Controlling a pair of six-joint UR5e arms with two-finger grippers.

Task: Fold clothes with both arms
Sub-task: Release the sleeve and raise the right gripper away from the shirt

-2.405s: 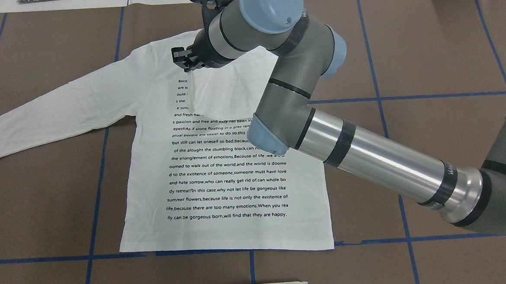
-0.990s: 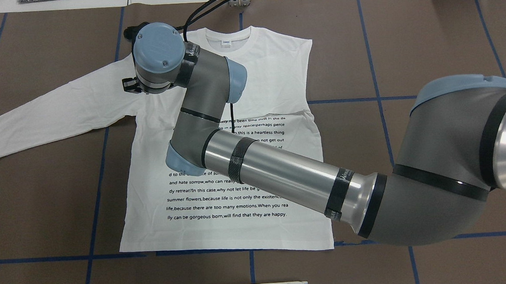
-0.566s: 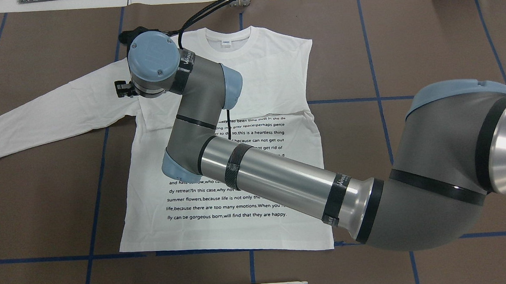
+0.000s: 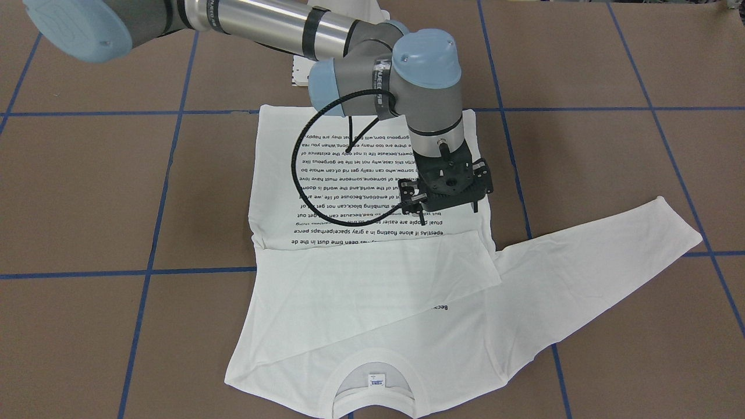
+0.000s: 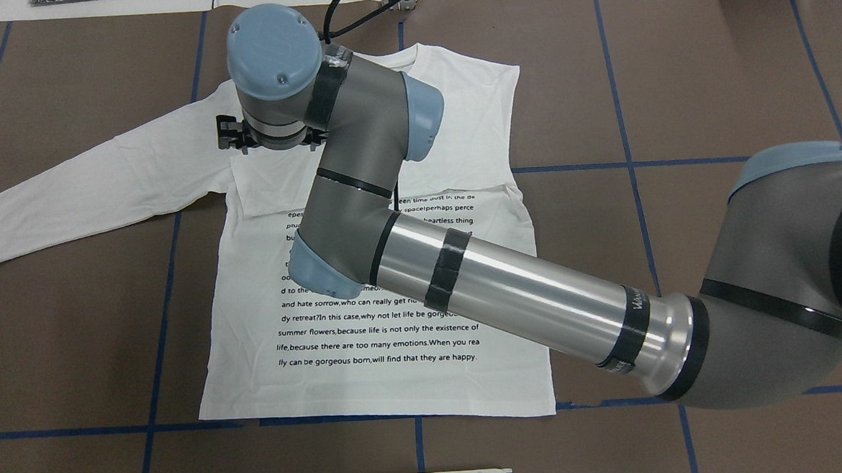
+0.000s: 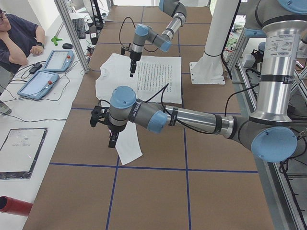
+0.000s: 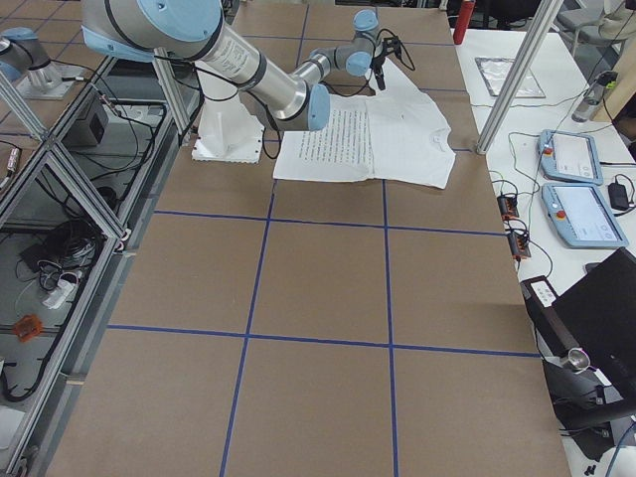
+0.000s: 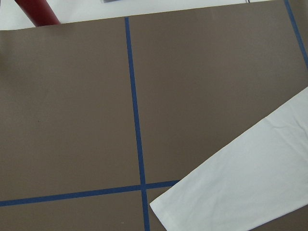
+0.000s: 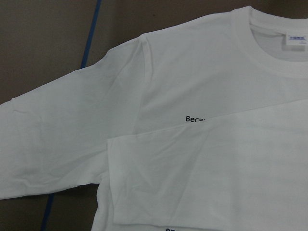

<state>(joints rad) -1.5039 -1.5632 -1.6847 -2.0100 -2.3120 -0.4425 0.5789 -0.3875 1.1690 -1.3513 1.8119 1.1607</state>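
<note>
T-shirt (image 5: 254, 360) text half hidden by right arm (image 5: 539, 295) | right fingers (image 6: 131, 70), left fingers (image 6: 112, 140): wide open

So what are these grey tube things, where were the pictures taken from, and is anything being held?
Those are two jointed robot arms, each ending in a two-fingered end effector. Four pictures come from fixed cameras: above, across the table, and at either end. The last two come from cameras on the wrists. On the brown table lies one white long-sleeved T-shirt with black text. One sleeve is already folded across the chest; the other sleeve lies stretched out. The right end effector hovers above the shirt, the left end effector near the stretched sleeve's cuff. The shirt lies flat, so neither appears to hold it; their fingers are open.
</note>
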